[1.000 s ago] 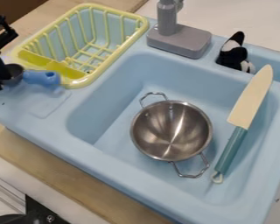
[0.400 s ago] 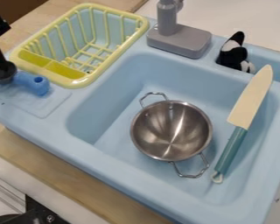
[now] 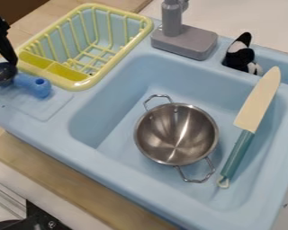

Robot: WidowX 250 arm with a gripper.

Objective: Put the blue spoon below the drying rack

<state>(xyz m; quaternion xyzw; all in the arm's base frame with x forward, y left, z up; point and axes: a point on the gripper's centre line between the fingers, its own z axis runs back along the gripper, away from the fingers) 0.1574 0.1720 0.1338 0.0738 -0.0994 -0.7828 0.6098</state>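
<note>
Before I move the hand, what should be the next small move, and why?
I would probably lift the hand a little, straight up. The spoon already lies on the ledge, below the rack in the picture, and the hand is close to its dark end, so a sideways move might push it.
</note>
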